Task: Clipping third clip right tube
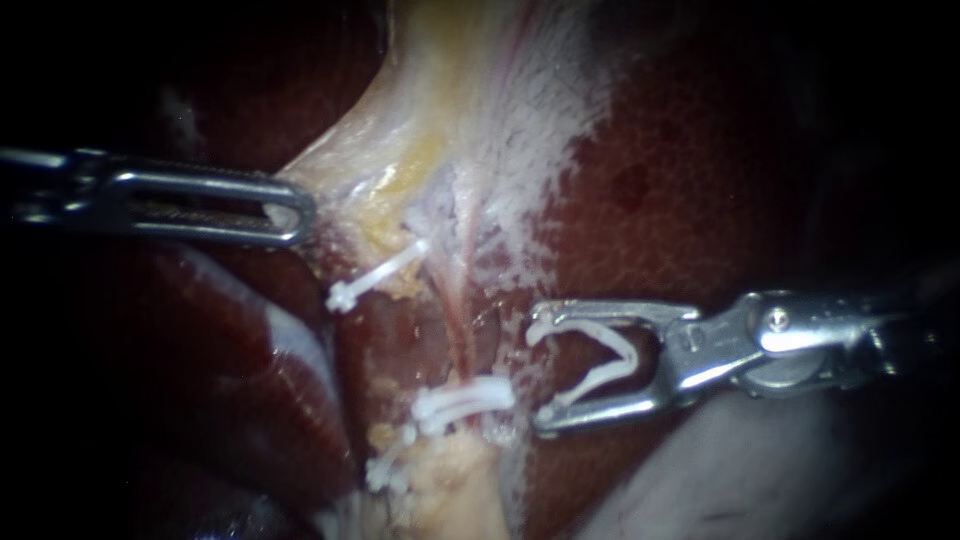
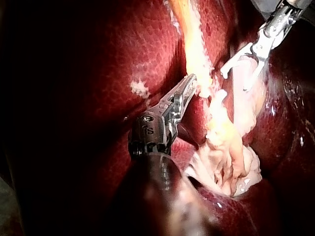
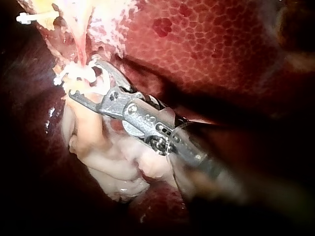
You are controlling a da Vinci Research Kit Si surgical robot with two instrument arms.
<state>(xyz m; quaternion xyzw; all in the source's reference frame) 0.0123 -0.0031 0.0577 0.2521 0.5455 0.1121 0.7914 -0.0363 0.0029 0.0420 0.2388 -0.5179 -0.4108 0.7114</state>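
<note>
Right instrument [image 1: 543, 372] carries an open white clip [image 1: 600, 362] just right of the thin pink tube [image 1: 462, 325].
Its claw is spread wide, clamped on the clip, which does not encircle the tube. Closed clips [image 1: 462, 398] sit nearer along the tube. Left instrument [image 1: 292, 212], claw clamped on pale tissue [image 1: 400, 150], is well apart, with liver [image 1: 700, 180] around.

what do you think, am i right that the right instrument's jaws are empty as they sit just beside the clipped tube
Not quite. The right instrument is not empty: its jaws hold a white clip, spread open, as the endoscope view shows. The rest stands: they sit just beside the tube, near a placed clip.
</note>
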